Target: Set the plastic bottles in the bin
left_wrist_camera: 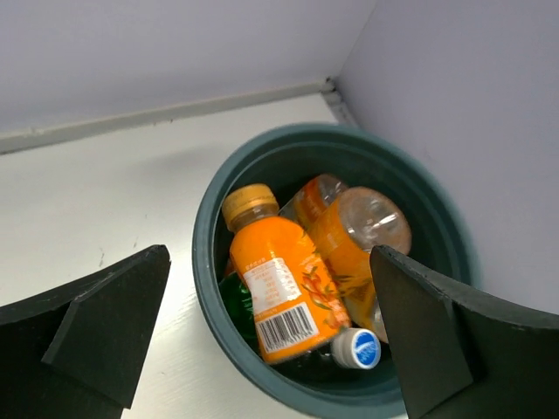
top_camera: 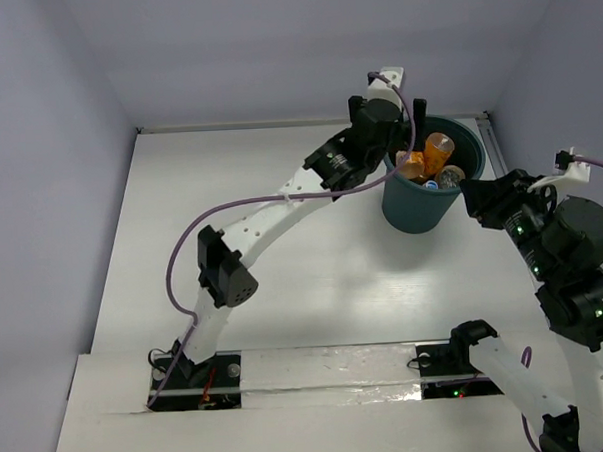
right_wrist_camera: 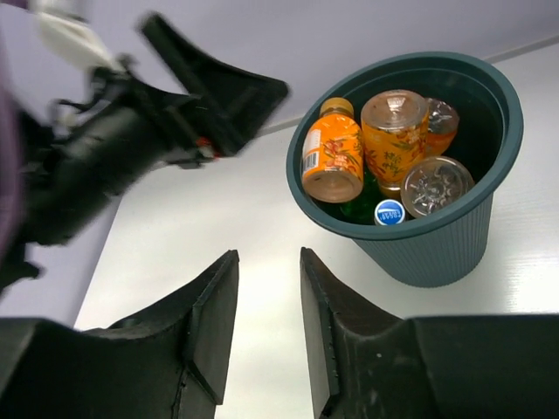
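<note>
The dark teal bin [top_camera: 413, 213] stands at the back right of the table and holds several plastic bottles. In the left wrist view a long labelled orange bottle [left_wrist_camera: 275, 284] lies on top, beside a second orange bottle [left_wrist_camera: 349, 253], a green one [left_wrist_camera: 236, 305] and a blue cap [left_wrist_camera: 356, 348]. My left gripper [left_wrist_camera: 271, 340] is wide open and empty above the bin's near rim [left_wrist_camera: 205, 262]. My right gripper [right_wrist_camera: 266, 323] is narrowly open and empty, raised beside the bin [right_wrist_camera: 437, 249]. A clear bottle's base [right_wrist_camera: 435, 185] also shows there.
The bin stands close to the right wall and the back corner [left_wrist_camera: 327, 85]. The left arm's open gripper [right_wrist_camera: 201, 96] hangs just left of the bin in the right wrist view. A purple cable [top_camera: 197, 236] loops along the left arm.
</note>
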